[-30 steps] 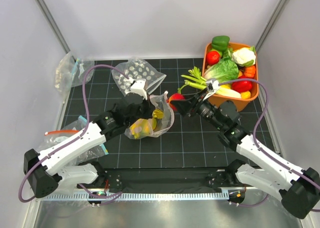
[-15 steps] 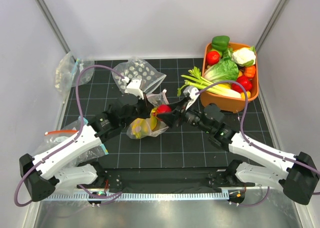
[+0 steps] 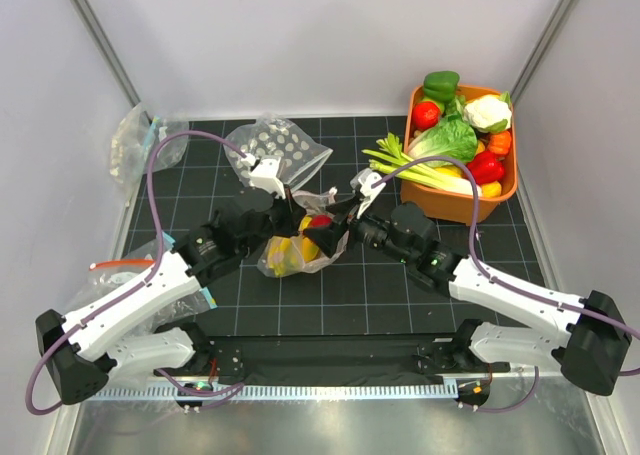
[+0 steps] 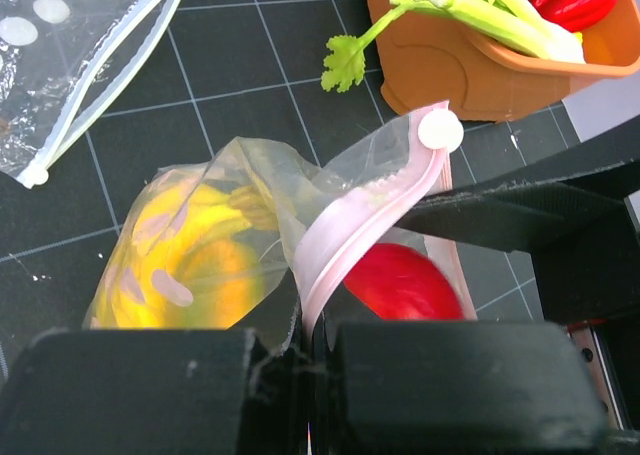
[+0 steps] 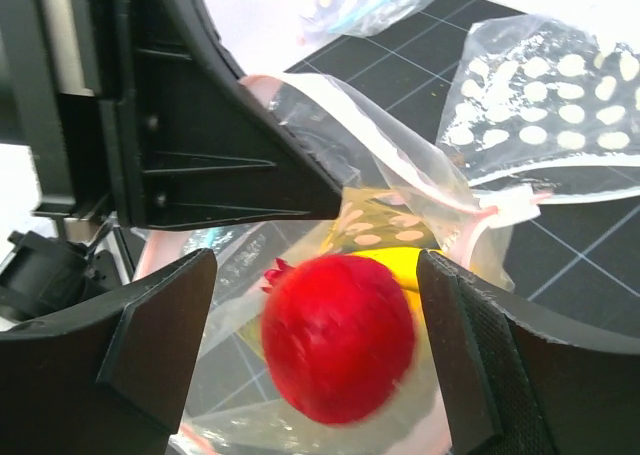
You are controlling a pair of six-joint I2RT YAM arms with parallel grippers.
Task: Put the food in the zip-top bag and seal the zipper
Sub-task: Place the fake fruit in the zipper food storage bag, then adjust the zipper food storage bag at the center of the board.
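The dotted zip-top bag (image 3: 318, 250) with its pale pink zipper (image 4: 372, 218) lies mid-table, its mouth held up and open. My left gripper (image 4: 312, 340) is shut on the zipper strip. The yellow banana bunch (image 4: 190, 260) sits inside the bag. My right gripper (image 5: 315, 275) is open at the bag's mouth. The small red fruit (image 5: 338, 337) is between its fingers with a gap on each side and is blurred. It also shows in the top view (image 3: 320, 220) and the left wrist view (image 4: 405, 280). The lettuce (image 3: 445, 140) lies in the bin.
An orange bin (image 3: 455, 207) of toy produce stands at the back right, with celery (image 3: 400, 160) hanging over its edge. A second dotted bag (image 3: 275, 147) lies behind the arms. Plain clear bags lie at the far left (image 3: 135, 140) and near left (image 3: 130, 270).
My right gripper has carried the red fruit left from beside the bin to the bag's mouth and its fingers now stand apart from it. My left gripper keeps hold of the zipper.
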